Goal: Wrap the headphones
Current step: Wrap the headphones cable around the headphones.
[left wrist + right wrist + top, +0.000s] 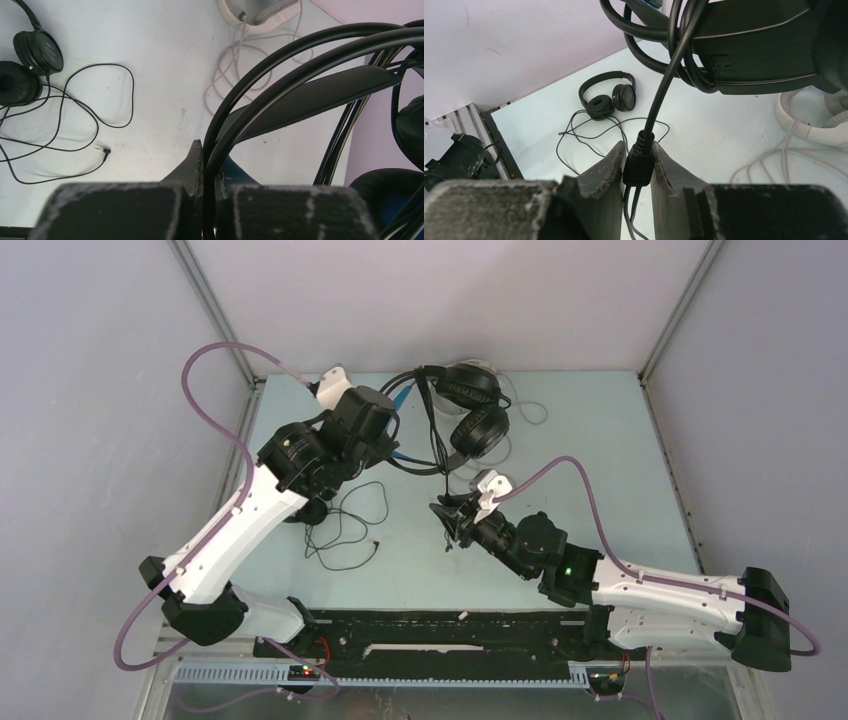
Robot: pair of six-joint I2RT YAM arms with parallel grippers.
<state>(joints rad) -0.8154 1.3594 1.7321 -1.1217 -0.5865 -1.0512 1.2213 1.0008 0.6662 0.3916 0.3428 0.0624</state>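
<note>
Pincer on the left (202, 152) is clamped shut on the headband (320, 95) of the black headphones (478, 410), at the bench's (620, 420) far middle. Right pincer (639, 152), barely parted, pinches their cord's inline block (638, 172).

— What kind of place is this?

— A robotics laboratory, I think, and more exactly a closed test cell. Plain grey panels (440, 300) stand on three sides of a pale table (620, 420), and metal posts (213, 310) hold them at the corners.

— Is that all?

— No. The left arm (240, 530) and the right arm (650, 590), both white and black, are fixed on a black base plate (420, 625) at the near edge. Purple cables (226, 345) hang in loops from them. A slotted cable duct (240, 673) runs below the plate, with a small electronic board (300, 672) beside it.
</note>
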